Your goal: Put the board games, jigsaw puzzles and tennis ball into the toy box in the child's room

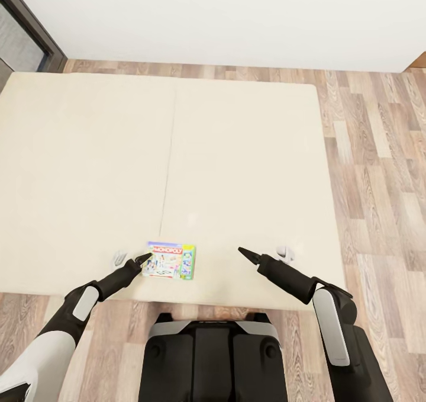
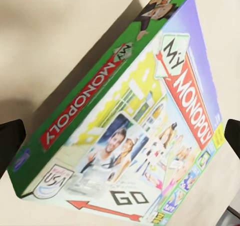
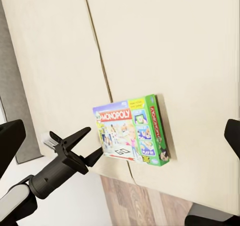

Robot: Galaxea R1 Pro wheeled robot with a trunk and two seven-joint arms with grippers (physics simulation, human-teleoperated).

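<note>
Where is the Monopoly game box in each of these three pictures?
Head view: the My Monopoly box lies near the bed's front edge, at the left gripper's tips.
Left wrist view: the box is close up, between the two dark fingertips.
Right wrist view: the box sits mid-picture, the left gripper beside it.
Shared landmark: the cream bed cover.

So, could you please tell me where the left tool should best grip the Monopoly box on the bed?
Probably across its thin side edges. The Monopoly box lies flat near the bed front edge, and the left tool, open, already sits at its near-left side, so come in low from there.
</note>
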